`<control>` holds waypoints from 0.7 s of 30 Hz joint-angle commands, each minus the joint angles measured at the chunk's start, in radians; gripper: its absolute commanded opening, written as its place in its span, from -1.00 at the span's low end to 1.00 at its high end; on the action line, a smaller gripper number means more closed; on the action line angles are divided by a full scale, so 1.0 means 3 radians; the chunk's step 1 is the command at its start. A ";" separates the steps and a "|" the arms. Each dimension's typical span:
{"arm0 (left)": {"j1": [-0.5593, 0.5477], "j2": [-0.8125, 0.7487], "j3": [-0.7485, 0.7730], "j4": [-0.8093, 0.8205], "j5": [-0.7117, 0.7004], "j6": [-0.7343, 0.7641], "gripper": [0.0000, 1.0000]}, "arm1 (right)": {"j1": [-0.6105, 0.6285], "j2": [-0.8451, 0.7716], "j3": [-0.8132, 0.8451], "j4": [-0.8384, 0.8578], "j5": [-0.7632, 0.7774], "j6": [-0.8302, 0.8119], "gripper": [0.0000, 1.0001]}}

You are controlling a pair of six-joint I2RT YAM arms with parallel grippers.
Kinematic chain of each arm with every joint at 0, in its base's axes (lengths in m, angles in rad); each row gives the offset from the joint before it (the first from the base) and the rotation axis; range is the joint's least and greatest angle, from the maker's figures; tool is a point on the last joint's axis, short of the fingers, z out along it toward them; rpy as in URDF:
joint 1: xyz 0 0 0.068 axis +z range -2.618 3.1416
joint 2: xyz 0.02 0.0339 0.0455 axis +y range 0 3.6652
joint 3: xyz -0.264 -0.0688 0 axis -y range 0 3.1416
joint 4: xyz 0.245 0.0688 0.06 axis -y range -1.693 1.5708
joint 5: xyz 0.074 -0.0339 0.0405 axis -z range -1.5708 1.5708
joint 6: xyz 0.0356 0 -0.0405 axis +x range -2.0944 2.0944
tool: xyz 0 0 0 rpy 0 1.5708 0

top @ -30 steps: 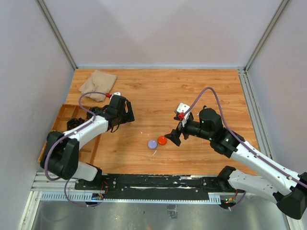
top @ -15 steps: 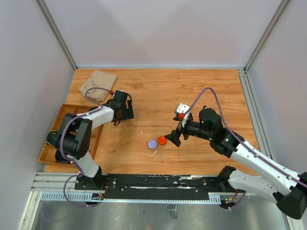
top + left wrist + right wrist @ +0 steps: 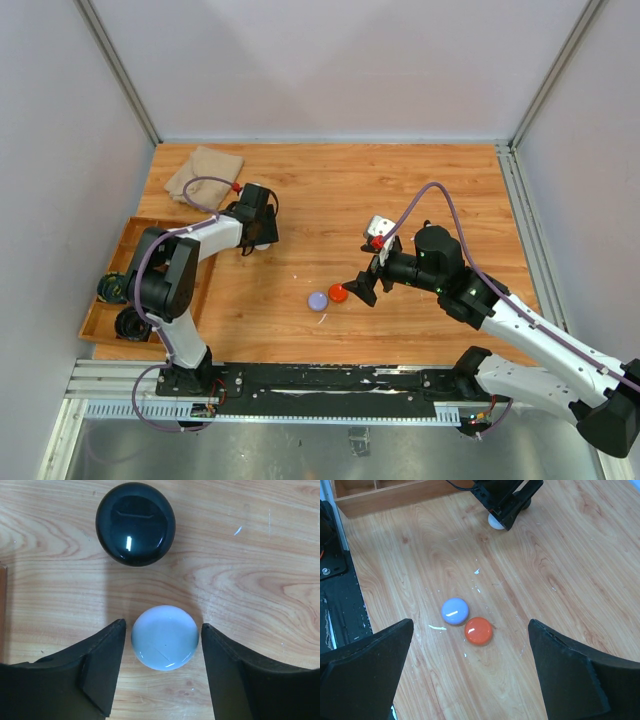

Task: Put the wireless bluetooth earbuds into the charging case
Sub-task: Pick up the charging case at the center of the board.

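Note:
No stemmed earbuds show in any view. Four round pucks lie on the wooden table. My left gripper (image 3: 162, 625) is open, with a white puck (image 3: 165, 637) between its fingers and a small gap on each side. A glossy black puck (image 3: 135, 524) lies just beyond it. My right gripper (image 3: 470, 622) is open wide and empty, hovering above a lilac puck (image 3: 455, 611) and a red puck (image 3: 478, 631) that touch each other. In the top view the left gripper (image 3: 260, 238) is left of centre. The right gripper (image 3: 362, 287) is beside the red puck (image 3: 338, 293) and the lilac puck (image 3: 318, 300).
A wooden compartment tray (image 3: 122, 248) sits at the left edge and holds two dark round items (image 3: 112, 287). A folded beige cloth (image 3: 205, 172) lies at the back left. The left gripper (image 3: 507, 505) and the tray (image 3: 385, 497) also show in the right wrist view.
The left arm has folded in, and its gripper has shifted slightly towards the back right. The right arm and the red and lilac pucks have not moved.

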 commanded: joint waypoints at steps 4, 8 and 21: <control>0.0021 0.0025 -0.0136 0.0124 0.0324 0.0124 0.17 | -0.0021 -0.0019 -0.0017 0.0096 -0.0016 0.0065 0.98; 0.0005 -0.0117 -0.0296 0.0186 0.0537 0.0216 0.07 | -0.0017 -0.0003 -0.0011 0.0100 0.0042 0.0096 0.99; -0.0601 -0.0726 -0.0472 0.0193 0.0805 0.0945 -0.21 | -0.0403 0.0357 0.0176 -0.0192 -0.0002 0.0473 0.99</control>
